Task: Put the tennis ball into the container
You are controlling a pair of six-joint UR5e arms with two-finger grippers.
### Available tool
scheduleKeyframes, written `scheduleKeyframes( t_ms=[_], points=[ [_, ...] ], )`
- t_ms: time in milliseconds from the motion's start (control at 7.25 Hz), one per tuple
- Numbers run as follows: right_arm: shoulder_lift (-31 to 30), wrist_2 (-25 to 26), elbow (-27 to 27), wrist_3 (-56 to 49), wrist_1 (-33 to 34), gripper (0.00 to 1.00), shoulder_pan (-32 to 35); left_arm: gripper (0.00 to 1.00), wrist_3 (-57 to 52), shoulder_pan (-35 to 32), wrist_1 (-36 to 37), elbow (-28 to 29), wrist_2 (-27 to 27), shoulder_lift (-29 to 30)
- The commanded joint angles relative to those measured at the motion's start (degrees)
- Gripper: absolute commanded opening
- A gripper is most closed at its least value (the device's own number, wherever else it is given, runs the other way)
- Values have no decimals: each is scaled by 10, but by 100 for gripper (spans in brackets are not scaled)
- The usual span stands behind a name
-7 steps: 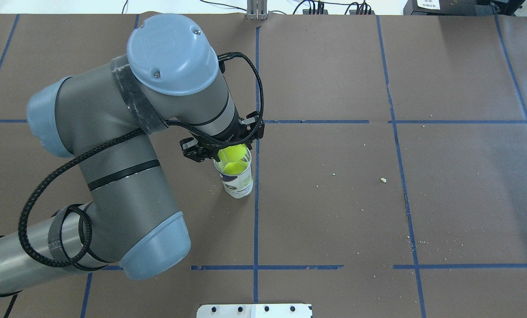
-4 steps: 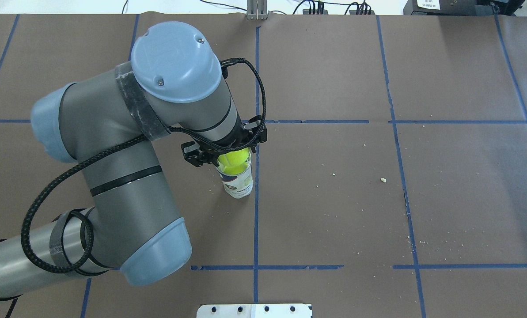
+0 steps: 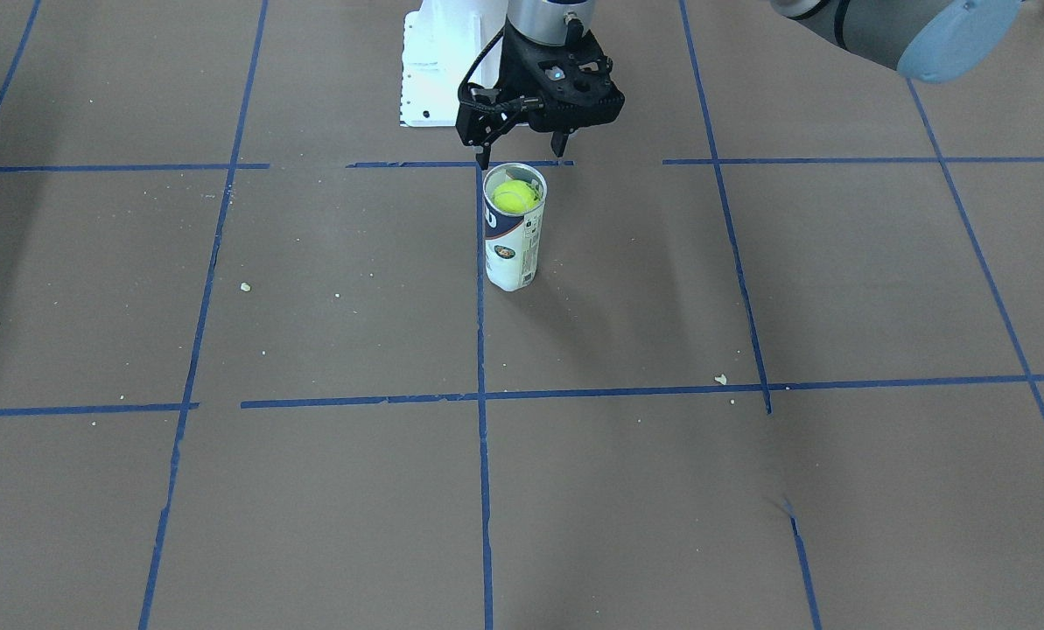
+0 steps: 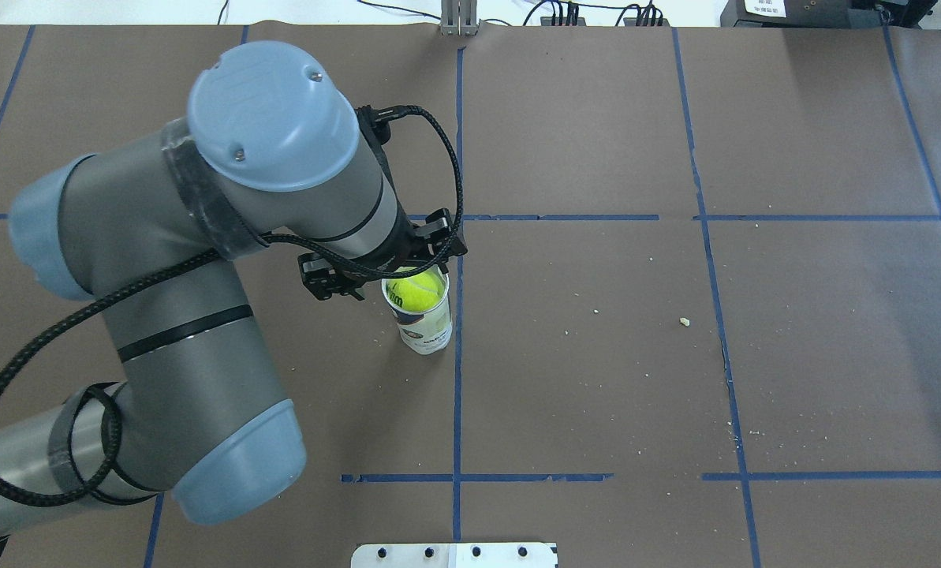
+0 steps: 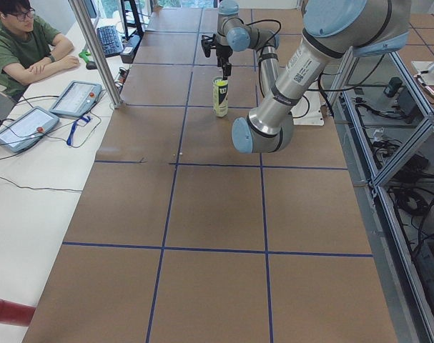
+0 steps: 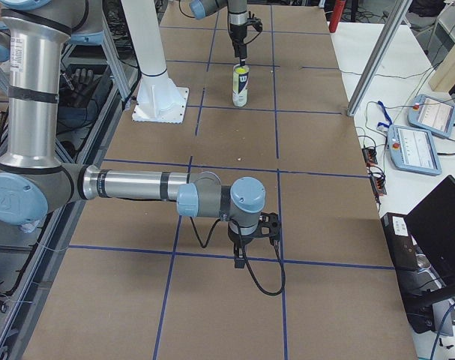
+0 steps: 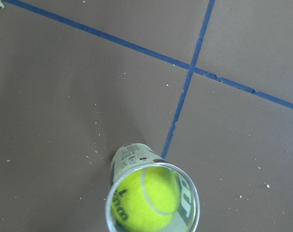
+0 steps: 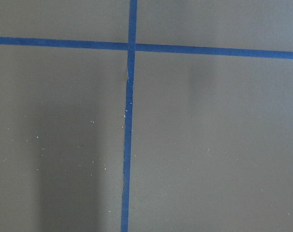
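**Ball rests in the can, left pincer spread open above it**

Seen from overhead, the left arm (image 4: 186, 315) comes in from 8 o'clock and bends over the brown table (image 4: 596, 394). The left pincer (image 3: 522, 154) hangs just above the container (image 4: 424, 323). Its fingers are spread wider than the can's mouth and they hold nothing.

The container stands upright on the table, just beside a blue tape line (image 4: 457, 379) and at 9 o'clock from it. The tennis ball (image 4: 416, 292) lies inside the container, high up and a little below the metallic rim. It is free of the pincer.

In the left wrist view the can sits at 6 o'clock in the frame. The ball nearly fills the opening, with black print on its 8 o'clock side. A crossing of tape lines lies at about 1 o'clock from the can.

Further right in the overhead view, a pale crumb (image 4: 685, 321) lies at 3 o'clock from the container, well apart from it. A white pedestal base (image 4: 454, 554) shows at the 6 o'clock edge of that view.

The right pincer (image 6: 249, 240) appears only in the exterior right view. It points down, well above the table, at 6 o'clock from the container and well apart from it. How far it is open cannot be told. The right wrist view shows only bare table and a tape crossing.
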State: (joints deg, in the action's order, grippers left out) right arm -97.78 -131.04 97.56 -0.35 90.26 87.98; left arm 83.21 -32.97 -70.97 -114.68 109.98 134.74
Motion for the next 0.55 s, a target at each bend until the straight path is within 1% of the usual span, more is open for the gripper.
scheduleKeyframes(
  t_ms=[0,138,276,414],
  points=[
    [0,0,0,0,0,100,0,100,-127,-64,0,-44,6,-61],
    [0,0,0,0,0,100,0,100,-201,-95,-3,-42,30,-87],
    [0,0,0,0,0,100,0,100,-303,-160,-16,-34,72,-122],
    [0,0,0,0,0,100,0,100,-399,-234,-35,-11,115,-159]
  ],
)
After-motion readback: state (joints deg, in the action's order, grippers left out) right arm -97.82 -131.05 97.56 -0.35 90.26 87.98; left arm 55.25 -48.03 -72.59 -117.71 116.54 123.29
